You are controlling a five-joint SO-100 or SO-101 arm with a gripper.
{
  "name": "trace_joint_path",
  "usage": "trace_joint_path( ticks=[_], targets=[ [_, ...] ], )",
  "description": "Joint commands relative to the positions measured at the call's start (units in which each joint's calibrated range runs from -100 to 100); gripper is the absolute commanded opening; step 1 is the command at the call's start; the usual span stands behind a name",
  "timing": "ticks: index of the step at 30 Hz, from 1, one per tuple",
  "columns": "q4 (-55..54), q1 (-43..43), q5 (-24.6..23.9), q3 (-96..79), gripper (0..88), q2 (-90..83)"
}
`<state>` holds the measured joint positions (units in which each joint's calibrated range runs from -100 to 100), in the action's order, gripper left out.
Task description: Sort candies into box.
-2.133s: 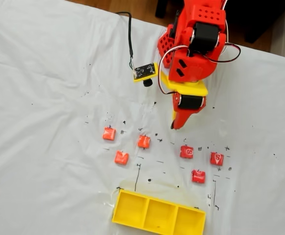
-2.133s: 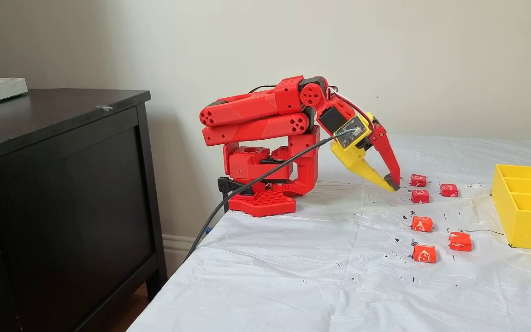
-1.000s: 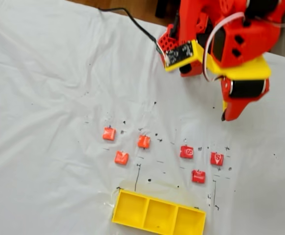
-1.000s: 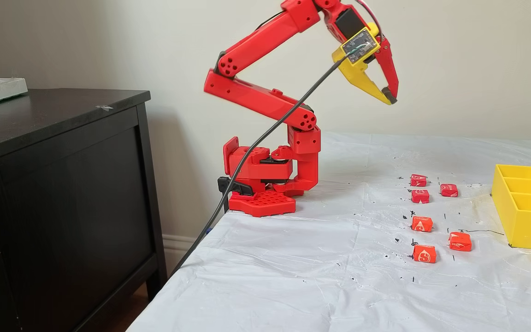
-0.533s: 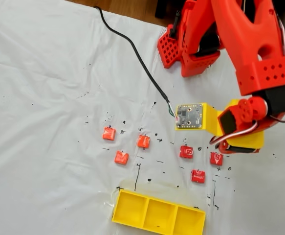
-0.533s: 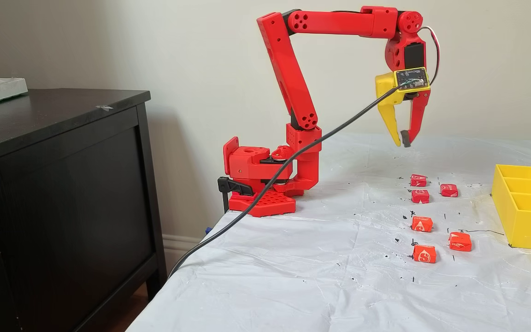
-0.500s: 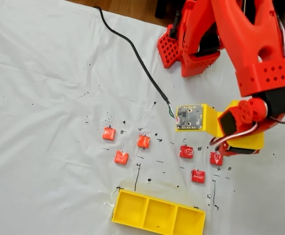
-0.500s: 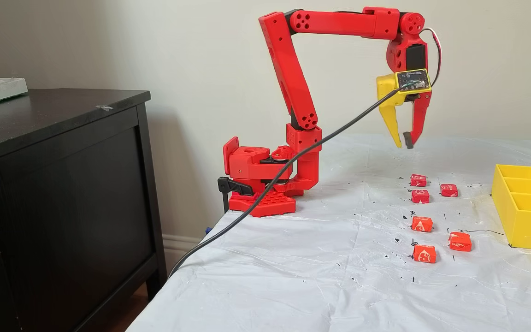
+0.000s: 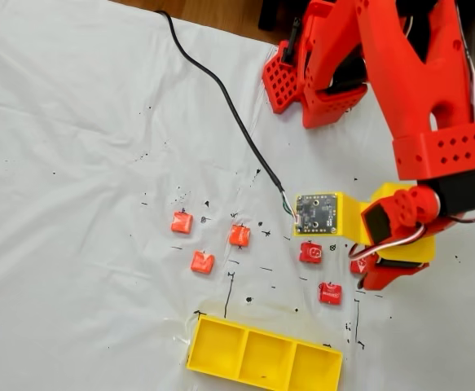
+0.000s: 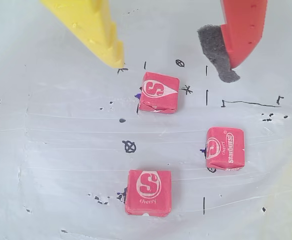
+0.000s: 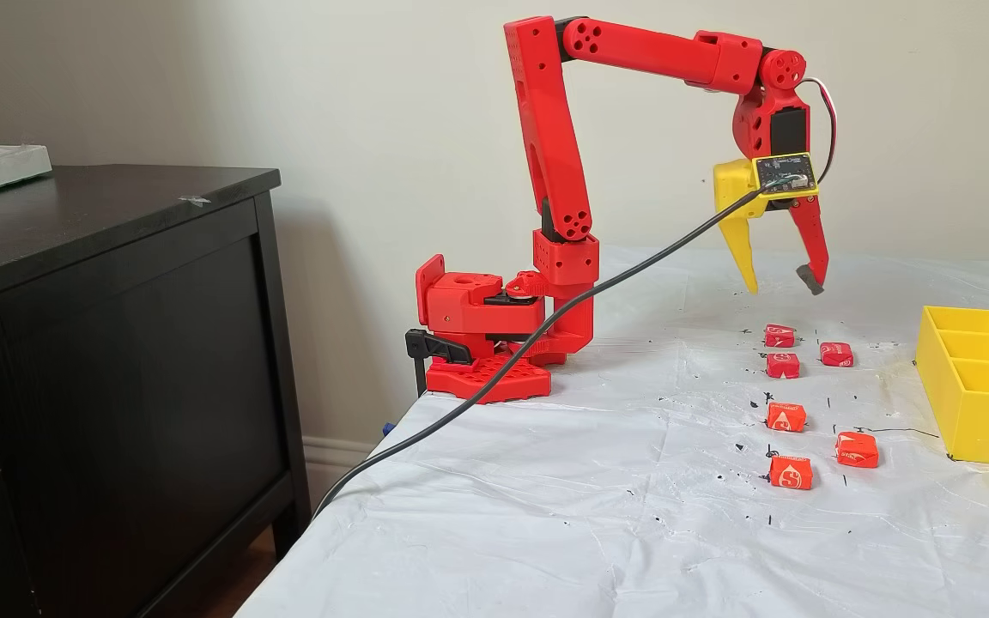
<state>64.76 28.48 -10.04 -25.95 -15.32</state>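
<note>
Six red wrapped candies lie on the white sheet. In a fixed view three sit at the left (image 9: 182, 221) (image 9: 239, 235) (image 9: 202, 262), and three at the right, one (image 9: 310, 253) beside my wrist. My gripper (image 11: 780, 286) hangs open above the far group (image 11: 779, 336), apart from it. In the wrist view the gripper (image 10: 171, 65) spans a yellow finger (image 10: 105, 40) and a red finger, with one candy (image 10: 159, 92) just below the gap and two others (image 10: 225, 148) (image 10: 148, 192) beyond. The yellow box (image 9: 221, 373) (image 11: 979, 421) holds nothing.
A black cable (image 11: 546, 326) runs from the yellow camera mount (image 9: 317, 216) off the table's edge. The red arm base (image 11: 482, 343) stands at the back. A dark cabinet (image 11: 117, 343) stands beside the table. Ink marks dot the sheet.
The arm has unfolded from near its base, swung out over the far candy group and come partway back down, still higher than at first. The gripper, shut before, now stands open. The candies have not moved.
</note>
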Motion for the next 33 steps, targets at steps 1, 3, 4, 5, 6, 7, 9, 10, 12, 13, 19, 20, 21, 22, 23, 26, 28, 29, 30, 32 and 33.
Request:
trace_joint_path(
  ticks=[1,3,4,5,6,7,9,10,12,13,19,20,21,22,23,26,28,29,30,32,33],
  targets=[
    [-1.43,0.86,0.63,1.42,28.3,-0.12],
    [-1.51,0.86,0.78,1.42,28.5,0.13],
    [-1.76,0.95,0.93,1.24,28.5,0.22],
    [-2.01,1.04,1.03,1.05,28.5,0.39],
    [-2.33,1.14,1.12,0.87,28.8,0.64],
    [-2.74,1.32,1.27,0.6,29.2,0.98],
    [-3.89,1.59,1.47,-0.13,31.2,2.0],
    [-4.63,1.59,1.51,-0.31,32.1,3.36],
    [-4.95,1.86,1.61,-0.31,32.3,4.71],
    [-5.04,1.95,1.66,-0.31,32.3,5.14],
    [-6.1,2.4,1.9,0.05,32.7,7.94],
    [-6.18,2.49,1.95,0.14,32.7,8.45],
    [-6.43,2.49,2.0,0.23,32.7,8.95],
    [-6.59,2.58,2.1,0.23,32.5,9.38],
    [-6.75,2.77,2.2,0.23,32.5,9.89],
    [-6.92,3.4,2.49,0.14,33.2,11.08],
    [-7.41,3.67,2.59,0.14,33.1,11.84],
    [-7.65,3.76,2.74,0.23,33.0,12.18],
    [-7.9,3.76,2.78,0.51,32.9,12.6],
    [-8.15,3.76,2.78,1.24,32.8,13.53],
    [-8.39,3.85,2.83,1.78,32.3,14.13]
  ],
)
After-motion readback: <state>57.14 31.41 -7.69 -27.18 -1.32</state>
